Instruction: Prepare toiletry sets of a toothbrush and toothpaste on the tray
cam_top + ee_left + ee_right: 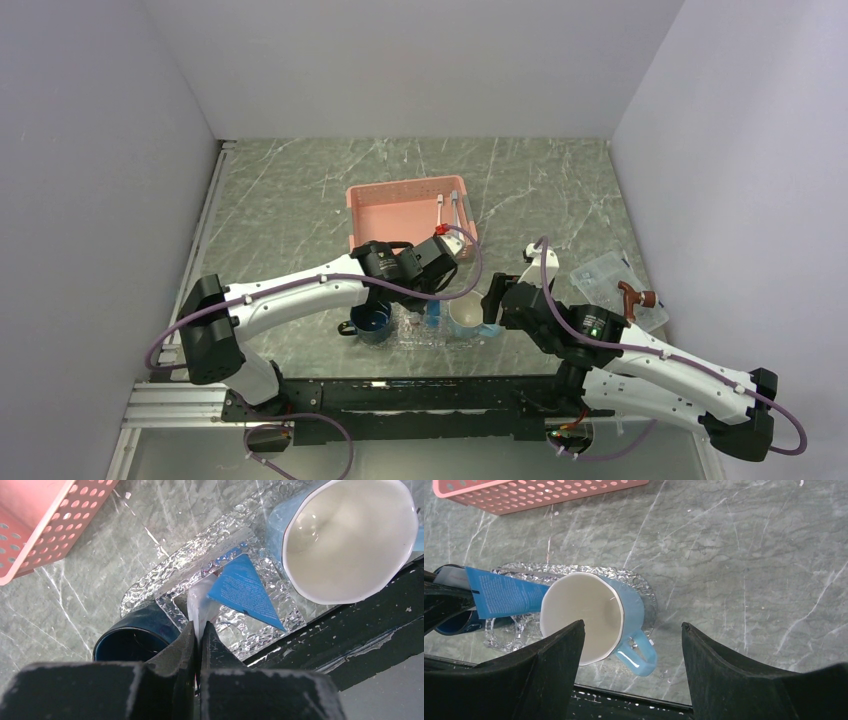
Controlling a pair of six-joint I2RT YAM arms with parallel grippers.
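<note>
The clear oval plastic tray with a bumpy, shiny top is set at the middle of the near edge of the grey marble counter. A dark blue round mug is seen at its left end, and a light blue mug with a white inside is stood on its right end. A small flat white toothpaste tube is pinched in the left end effector above the tray, between the mugs. A small flat blue toothpaste tube is touching it. The right end effector is held wide open over the light blue mug. Two thin white toothbrushes are laid in the pink plastic basket nearer the far edge
</note>
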